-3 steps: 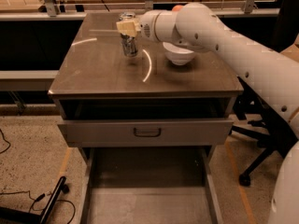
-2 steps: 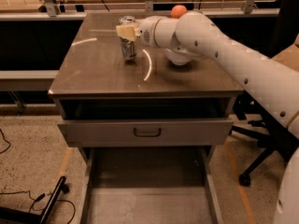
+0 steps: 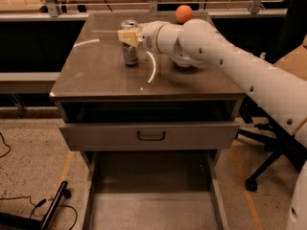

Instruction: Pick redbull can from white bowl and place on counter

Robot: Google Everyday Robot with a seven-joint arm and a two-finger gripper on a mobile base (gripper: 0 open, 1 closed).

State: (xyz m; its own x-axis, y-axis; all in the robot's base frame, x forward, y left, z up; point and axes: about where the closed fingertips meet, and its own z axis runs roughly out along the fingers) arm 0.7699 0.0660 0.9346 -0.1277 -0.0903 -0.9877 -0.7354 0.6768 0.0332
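Observation:
The redbull can (image 3: pixel 130 53) stands upright on the counter (image 3: pixel 105 75), left of the middle. My gripper (image 3: pixel 128 34) reaches in from the right and is opening at the can's upper part, with the shiny top showing just above the cream fingers (image 3: pixel 125 36). The can's base rests on the counter top. The white bowl (image 3: pixel 184 64) is almost wholly hidden behind my arm, and only a sliver of it shows, to the right of the can.
An orange ball (image 3: pixel 183 14) sits at the counter's back edge, right of the gripper. My white arm (image 3: pixel 240 75) crosses the counter's right half. Below are an open drawer (image 3: pixel 151 136) and a dark chair (image 3: pixel 283 42) at the right.
My arm's elbow has swung lower and forward, now covering the white bowl. The can and gripper stay at about the same spot on the counter.

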